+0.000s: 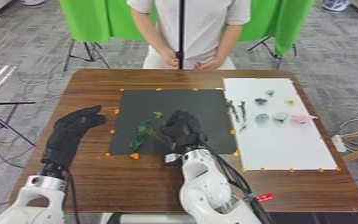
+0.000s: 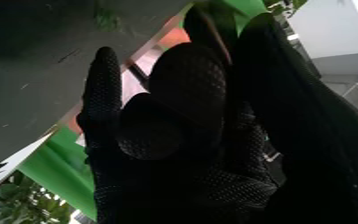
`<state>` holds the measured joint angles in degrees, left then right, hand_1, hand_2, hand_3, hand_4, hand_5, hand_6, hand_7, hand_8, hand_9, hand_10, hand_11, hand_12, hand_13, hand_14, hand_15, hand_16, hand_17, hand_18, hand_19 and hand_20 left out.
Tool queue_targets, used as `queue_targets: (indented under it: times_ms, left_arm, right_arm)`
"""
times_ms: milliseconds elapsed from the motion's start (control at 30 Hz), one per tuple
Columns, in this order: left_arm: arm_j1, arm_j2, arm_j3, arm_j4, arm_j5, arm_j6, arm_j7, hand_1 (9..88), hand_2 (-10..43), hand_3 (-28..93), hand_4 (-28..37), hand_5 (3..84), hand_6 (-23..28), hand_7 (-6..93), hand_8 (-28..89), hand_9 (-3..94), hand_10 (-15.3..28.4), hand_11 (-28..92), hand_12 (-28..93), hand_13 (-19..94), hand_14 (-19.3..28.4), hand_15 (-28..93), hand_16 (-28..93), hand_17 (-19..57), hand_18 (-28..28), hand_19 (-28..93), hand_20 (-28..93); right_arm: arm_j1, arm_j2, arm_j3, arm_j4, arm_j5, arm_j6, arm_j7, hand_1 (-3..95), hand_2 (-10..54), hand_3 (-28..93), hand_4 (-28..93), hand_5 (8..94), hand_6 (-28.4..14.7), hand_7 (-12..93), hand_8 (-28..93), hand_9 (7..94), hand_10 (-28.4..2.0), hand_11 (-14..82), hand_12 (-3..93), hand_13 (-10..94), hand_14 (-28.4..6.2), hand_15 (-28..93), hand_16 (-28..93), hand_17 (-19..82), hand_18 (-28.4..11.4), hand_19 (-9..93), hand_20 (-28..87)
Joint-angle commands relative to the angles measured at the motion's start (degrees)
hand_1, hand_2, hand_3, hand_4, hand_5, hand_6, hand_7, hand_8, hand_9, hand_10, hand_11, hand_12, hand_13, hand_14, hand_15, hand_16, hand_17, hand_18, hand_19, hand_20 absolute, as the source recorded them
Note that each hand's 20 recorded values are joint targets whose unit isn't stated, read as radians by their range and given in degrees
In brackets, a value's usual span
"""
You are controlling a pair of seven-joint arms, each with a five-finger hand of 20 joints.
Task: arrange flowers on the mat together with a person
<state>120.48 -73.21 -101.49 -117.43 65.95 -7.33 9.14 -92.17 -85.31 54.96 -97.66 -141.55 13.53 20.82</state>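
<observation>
Flowers (image 1: 303, 118) lie on the white sheet (image 1: 293, 146), likely as our supply, with our right hand (image 1: 183, 128) over the black mat (image 1: 151, 102), grip we can't tell, and our left hand (image 1: 66, 134) loosely open.

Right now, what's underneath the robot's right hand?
The black mat extends beneath the right hand, with greenery showing to its left. Anything directly under the hand is covered, so I can't tell what lies there.

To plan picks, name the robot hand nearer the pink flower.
Right: the right robot hand is over the black mat, left of the pink flower; the left robot hand is farther, past the mat's left side.
</observation>
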Motion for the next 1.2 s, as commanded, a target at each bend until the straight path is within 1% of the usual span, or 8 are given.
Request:
queue_targets:
  times_ms: [33, 300, 467, 633, 833, 900, 1067, 1200]
  left_arm:
    - [0.2, -0.41, -0.31, -0.04, 0.4, -1.31, -0.98, 28.3, -7.9, 65, -17.0, 49.5, 4.6, 17.0, -5, 47.8, 13.5, 25, 19, 36, 17.9, 26, 6, 1.6, 16.2, 10, 19]
    - [0.1, -0.47, -0.39, 0.05, 0.36, -1.46, -0.97, 28.5, -7.9, 65, -16.8, 49.3, 4.6, 16.9, -5, 47.5, 13.4, 24, 19, 36, 17.9, 26, 6, 1.5, 16.1, 9, 19]
    - [0.1, -0.87, -0.56, 0.04, 0.58, -1.72, -0.98, 28.5, -8.0, 65, -16.6, 49.2, 4.6, 16.9, -5, 47.4, 13.5, 24, 19, 36, 17.9, 26, 6, 1.5, 16.1, 9, 19]
    - [0.1, -1.01, -0.54, 0.03, 0.74, -2.02, -1.13, 28.6, -8.0, 65, -16.5, 49.0, 4.6, 16.7, -5, 47.4, 13.4, 24, 19, 36, 17.9, 26, 6, 1.4, 16.1, 9, 19]
    - [0.7, -0.79, -1.01, -0.28, 0.38, -1.63, -1.0, 28.7, -7.9, 65, -16.5, 49.0, 4.6, 16.7, -5, 47.4, 13.4, 24, 19, 36, 17.9, 26, 6, 1.4, 16.1, 9, 19]
    - [0.9, -0.97, -1.34, -0.34, 0.43, -1.63, -1.13, 28.7, -7.9, 65, -16.5, 49.0, 4.6, 16.7, -5, 47.4, 13.4, 24, 19, 36, 17.9, 26, 6, 1.4, 16.1, 9, 19]
    - [0.7, -0.89, -1.44, -0.21, 0.36, -1.81, -1.15, 28.7, -7.9, 64, -16.5, 49.1, 4.6, 16.6, -5, 47.4, 13.4, 24, 19, 36, 17.9, 26, 6, 1.4, 16.1, 9, 19]
    - [0.3, -0.89, -1.18, -0.12, 0.47, -2.1, -1.29, 28.7, -7.9, 65, -16.5, 49.0, 4.6, 16.7, -5, 47.4, 13.4, 24, 19, 36, 17.9, 26, 6, 1.4, 16.1, 9, 19]
  right_arm:
    - [0.1, -1.2, 0.5, 0.4, 0.1, -0.9, -0.2, 49.3, -9.5, 59, -20, 83.5, 0.9, 17, 8, 88.2, -11.4, 48.3, 27.7, 68, -15.2, 80, 44, 27, -20.0, 60, 47]
    - [0.1, -1.2, 0.9, 0.9, -0.1, -0.1, -0.9, 46.0, -9.5, 61, -20, 82.8, 0.6, 17, 7, 88.1, -11.5, 47.6, 27.2, 68, -15.4, 80, 43, 27, -20.1, 59, 47]
    - [0.2, -1.3, 0.8, 1.2, -0.1, 1.8, -2.0, 51.6, -9.5, 60, -21, 86.0, 0.9, 22, 10, 89.3, -11.2, 47.5, 26.6, 69, -14.8, 80, 42, 27, -19.8, 59, 47]
    - [-0.1, -1.2, 0.9, 0.9, 0.3, 1.8, -2.6, 51.4, -9.5, 61, -21, 86.4, 0.9, 23, 11, 89.3, -11.1, 47.6, 26.8, 69, -14.8, 80, 42, 28, -19.6, 59, 47]
    - [-2.5, 1.3, 2.9, -4.2, -0.6, -2.9, -0.2, 41.0, -9.5, 66, -15, 85.7, 0.5, 21, 9, 89.1, -11.3, 47.5, 27.2, 68, -15.7, 80, 43, 27, -20.0, 59, 47]
    - [-3.6, 2.2, 4.0, -6.2, -0.7, -6.5, 1.0, 36.4, -6.7, 70, -14, 85.6, 0.4, 19, 6, 89.0, -11.8, 47.3, 27.3, 68, -16.2, 80, 43, 26, -20.2, 59, 48]
    - [-4.7, 2.8, 5.7, -8.4, 0.0, -13.9, 3.9, 31.5, 6.9, 72, -10, 86.5, 0.2, 18, -9, 90.1, -12.7, 47.2, 27.4, 69, -17.3, 81, 43, 27, -22.1, 65, 51]
    - [-4.6, 2.5, 6.0, -8.6, 0.3, -19.1, 5.4, 30.7, 12.3, 72, -8, 87.1, -0.1, 17, -9, 90.6, -13.2, 49.8, 28.7, 70, -18.0, 84, 44, 27, -23.1, 68, 52]
